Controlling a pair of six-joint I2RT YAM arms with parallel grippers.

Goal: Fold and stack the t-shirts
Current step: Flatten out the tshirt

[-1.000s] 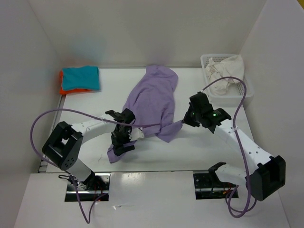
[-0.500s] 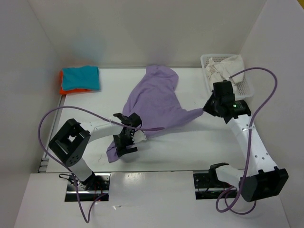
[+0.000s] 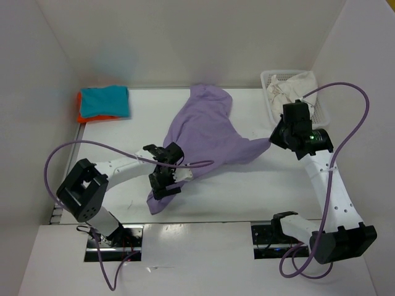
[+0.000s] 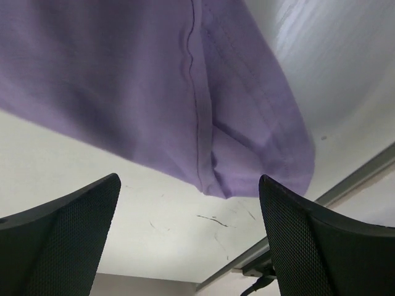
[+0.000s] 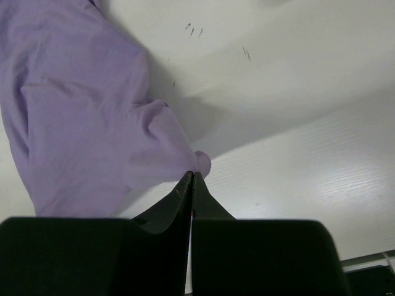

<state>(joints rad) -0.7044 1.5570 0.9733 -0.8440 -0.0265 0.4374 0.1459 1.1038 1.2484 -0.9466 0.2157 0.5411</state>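
Note:
A lavender purple t-shirt point(image 3: 203, 132) lies spread across the middle of the table. My right gripper point(image 3: 271, 139) is shut on its right corner point(image 5: 197, 163), which it holds pulled out toward the basket. My left gripper point(image 3: 162, 180) stands open over the shirt's near left corner point(image 4: 247, 160), its jaws wide apart with nothing between them. A folded teal-blue t-shirt point(image 3: 105, 100) rests on an orange one point(image 3: 80, 115) at the back left. An off-white t-shirt point(image 3: 295, 87) lies crumpled in the basket.
A white mesh basket point(image 3: 323, 115) stands at the back right. White walls close in the table on the left, back and right. A metal rail point(image 4: 358, 182) runs along the table's near edge.
My right gripper has drawn the purple shirt's corner to the right and back, stretching the cloth out. My left gripper stayed open and shifted slightly; the shirt's near left corner slid to the right.

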